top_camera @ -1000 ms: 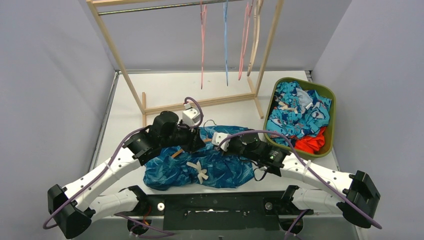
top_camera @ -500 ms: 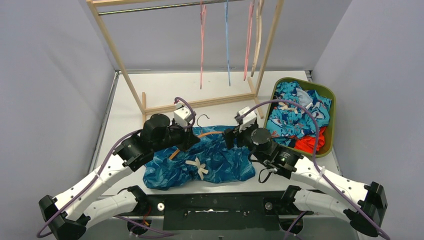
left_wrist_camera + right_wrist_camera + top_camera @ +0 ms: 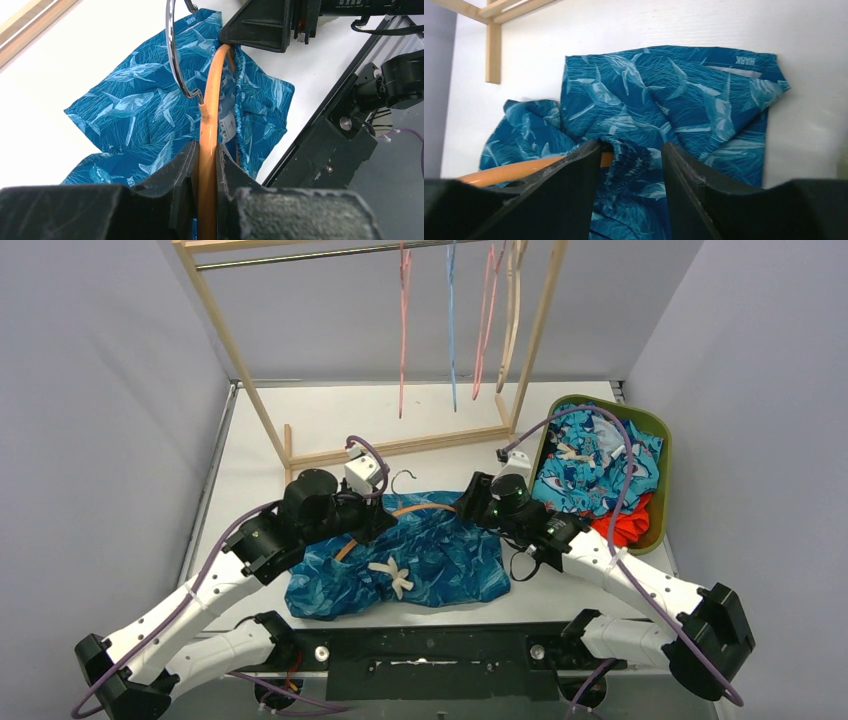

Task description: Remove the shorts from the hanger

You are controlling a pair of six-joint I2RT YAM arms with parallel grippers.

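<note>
Teal shark-print shorts (image 3: 430, 565) lie on the table in front of the arms, still threaded on an orange hanger (image 3: 415, 509) with a metal hook (image 3: 175, 47). My left gripper (image 3: 207, 165) is shut on the orange hanger bar (image 3: 209, 125), left of the hook. My right gripper (image 3: 631, 165) is open, its jaws astride the bunched waistband (image 3: 634, 155) at the hanger's right end (image 3: 514, 170); in the top view it sits at the shorts' upper right edge (image 3: 478, 502). A white drawstring (image 3: 392, 575) lies on the fabric.
A green bin (image 3: 655, 430) at the right holds turquoise cartoon-print and orange-red shorts. A wooden rack (image 3: 400, 447) stands behind, with several empty pink, blue and cream hangers (image 3: 452, 320) on its rail. The black base rail (image 3: 430, 650) runs along the near edge.
My right arm turned and shifted slightly back and right, near the hanger's right end. My left gripper shifted slightly left with the hanger.
</note>
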